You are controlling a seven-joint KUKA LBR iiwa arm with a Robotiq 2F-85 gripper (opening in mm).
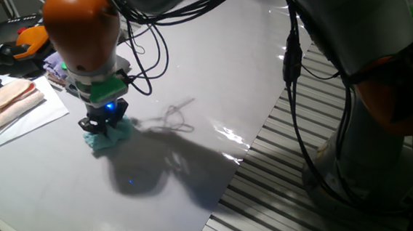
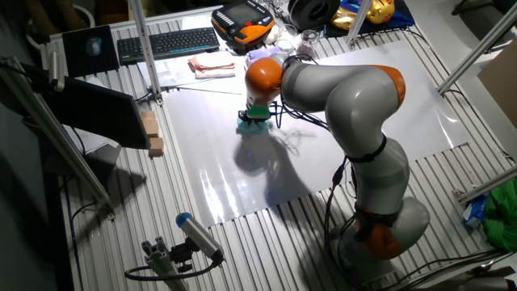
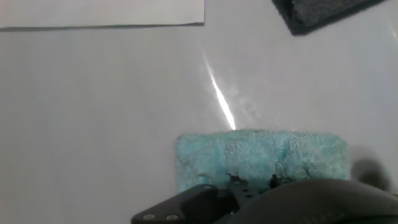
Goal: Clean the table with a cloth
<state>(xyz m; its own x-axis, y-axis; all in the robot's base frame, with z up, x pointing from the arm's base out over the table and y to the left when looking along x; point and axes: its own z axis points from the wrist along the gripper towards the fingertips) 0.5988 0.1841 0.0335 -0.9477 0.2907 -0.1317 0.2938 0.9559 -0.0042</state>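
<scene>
the glossy pale table [image 1: 195,64] fills the scene, with the slatted frame edge close at its near side and wide bare surface around the middle. the arm bends over and points straight down, its gripper [image 1: 104,123] holding the teal cloth [image 1: 108,139], which is pinched between the fingers. farther off lie a pink cloth [image 1: 7,101] and a keyboard [image 2: 168,42].
</scene>
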